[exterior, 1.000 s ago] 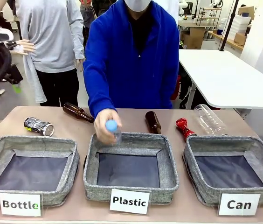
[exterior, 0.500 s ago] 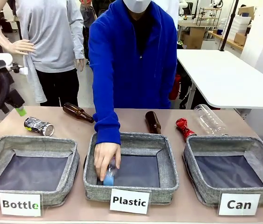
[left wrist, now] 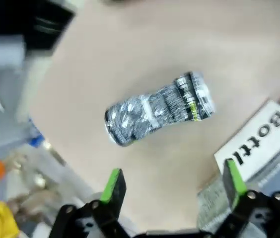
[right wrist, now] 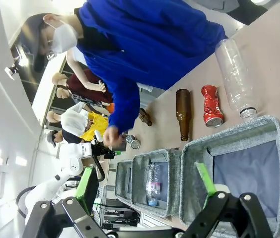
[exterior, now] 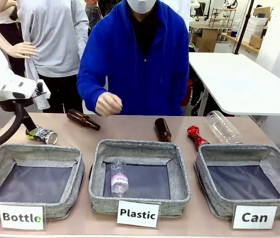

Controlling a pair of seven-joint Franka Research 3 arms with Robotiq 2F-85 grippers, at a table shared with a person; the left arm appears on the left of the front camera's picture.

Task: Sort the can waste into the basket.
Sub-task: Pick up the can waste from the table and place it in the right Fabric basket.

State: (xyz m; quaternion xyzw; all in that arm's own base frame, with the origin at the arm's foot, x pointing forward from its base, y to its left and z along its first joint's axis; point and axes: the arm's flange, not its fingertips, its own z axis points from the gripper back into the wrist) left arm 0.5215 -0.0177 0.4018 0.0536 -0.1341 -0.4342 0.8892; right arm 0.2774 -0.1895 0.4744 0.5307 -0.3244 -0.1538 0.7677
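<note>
**Spread left pincer (left wrist: 172,179) above silver can (left wrist: 157,107)**

The silver can is seen lying on the table (left wrist: 219,34) at the pincer's 12 o'clock, untouched. The right pincer (right wrist: 146,181) is likewise held spread, empty. The red can (exterior: 196,135) is found at 11 o'clock of the "Can" basket (exterior: 274,157).

One can (exterior: 197,136) behind the basket (exterior: 239,150) (left corner).
</note>
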